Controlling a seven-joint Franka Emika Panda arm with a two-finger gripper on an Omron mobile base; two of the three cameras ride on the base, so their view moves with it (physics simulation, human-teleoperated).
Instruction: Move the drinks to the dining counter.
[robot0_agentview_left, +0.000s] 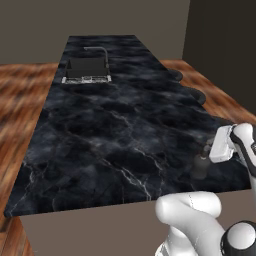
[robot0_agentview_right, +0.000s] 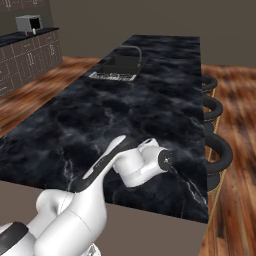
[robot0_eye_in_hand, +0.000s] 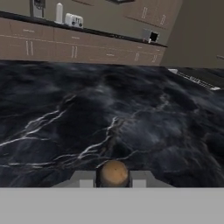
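Gripper: the gripper (robot0_eye_in_hand: 113, 181) stood closed to a narrow gap, and in the hand view its 2 fingers sat either side of a brown rounded top, judged to be the cap of the bottle (robot0_agentview_left: 201, 165).
Bottle, place: in the left base view the dark glass bottle was just left of the white hand, at or just above the near right part of the dining counter (robot0_agentview_left: 115, 130); contact with the marble could not be told.
Bottle, axis: its long axis ran roughly upright, neck up, round body down; any slight tilt was too blurred to judge.
Bottle, handling: likely stiff, fairly heavy for its size, smooth and slippery, and breakable if dropped on stone.
Bottle, hold: the narrow neck was the natural place to grip, as the fingers appeared to have it; the wide body below would probably swing, so a slow, level lowering seemed wise.
Counter: black marble with white veins stretched away from the hand.
Sink: the sink (robot0_agentview_left: 86, 70) with its faucet (robot0_agentview_left: 98, 51) lay well apart at the far end.
Stools: dark stools (robot0_agentview_right: 216, 150) lined the right edge in the right base view.
Beyond: a worktop with brown cabinets (robot0_eye_in_hand: 78, 46) stood far across the room.
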